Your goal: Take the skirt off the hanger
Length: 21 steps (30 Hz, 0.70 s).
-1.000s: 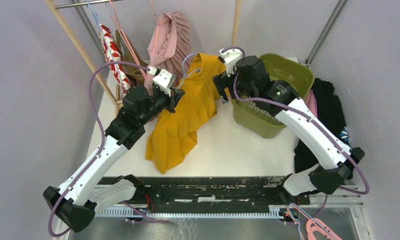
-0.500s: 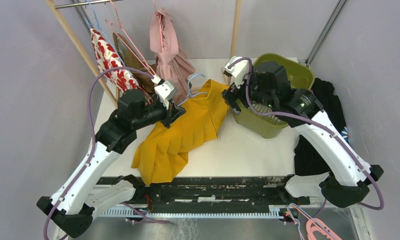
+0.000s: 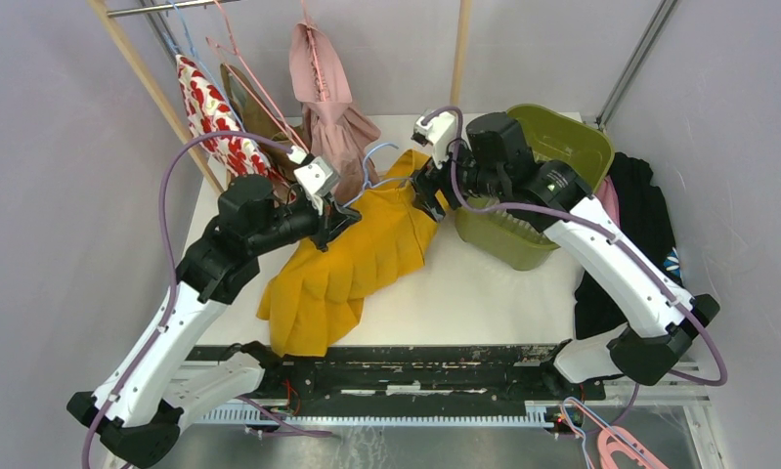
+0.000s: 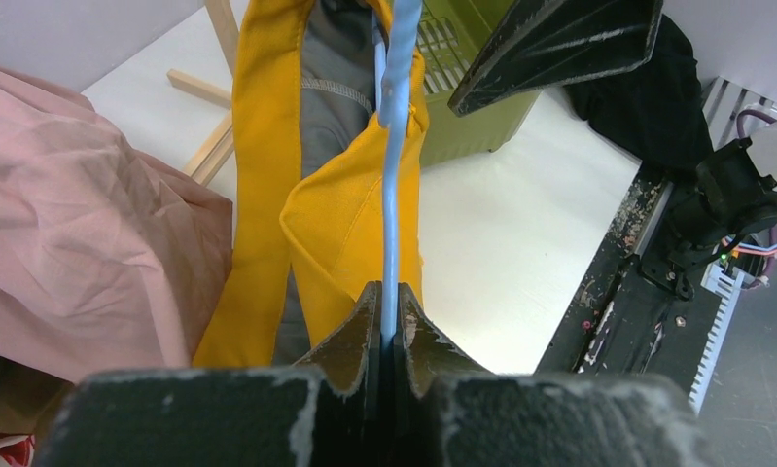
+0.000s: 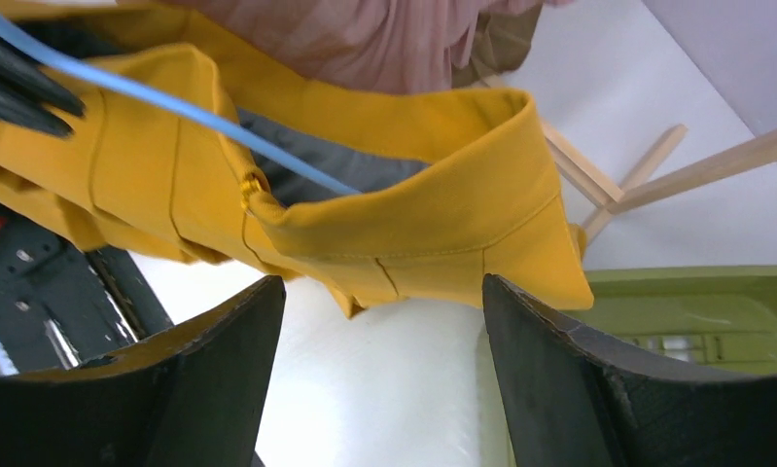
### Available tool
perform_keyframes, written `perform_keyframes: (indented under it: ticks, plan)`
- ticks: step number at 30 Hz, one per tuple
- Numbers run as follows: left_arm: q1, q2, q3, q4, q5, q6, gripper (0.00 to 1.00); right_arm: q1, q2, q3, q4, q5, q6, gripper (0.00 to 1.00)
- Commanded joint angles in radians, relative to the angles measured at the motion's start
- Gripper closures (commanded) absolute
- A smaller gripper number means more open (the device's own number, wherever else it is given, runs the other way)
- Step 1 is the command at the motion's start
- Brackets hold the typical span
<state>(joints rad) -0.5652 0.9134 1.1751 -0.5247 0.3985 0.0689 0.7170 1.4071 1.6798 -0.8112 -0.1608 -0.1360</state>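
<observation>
Left gripper [image 4: 385, 326] is pinched tight on the blue hanger [image 4: 396, 175]. The mustard skirt [image 3: 352, 254] hangs off that wire, its hem spilling onto the white table [image 3: 484, 293]. Right gripper [image 5: 382, 292], jaws spread wide, sits right at the waistband [image 5: 433, 219], next to the green basket [image 3: 572, 147].

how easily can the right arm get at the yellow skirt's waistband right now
Probably yes: the right end effector is open with the yellow waistband just ahead of it, nothing in between. The left end effector is shut on the blue hanger, steadying it.
</observation>
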Motion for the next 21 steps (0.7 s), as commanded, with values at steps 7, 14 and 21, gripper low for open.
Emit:
perform_keyframes:
  ticks: [7, 14, 21]
  plan:
    - [-0.004, -0.037, -0.023, 0.157, -0.008, -0.017, 0.97, -0.004, -0.071, 0.07, 0.216, -0.053, 0.199, 0.17]
    - [-0.005, -0.038, -0.02, 0.158, -0.008, -0.018, 0.97, -0.004, 0.007, 0.038, 0.266, 0.02, 0.342, 0.27]
    - [-0.005, -0.058, -0.018, 0.158, -0.018, -0.024, 0.97, -0.004, 0.052, 0.003, 0.264, 0.115, 0.333, 0.29]
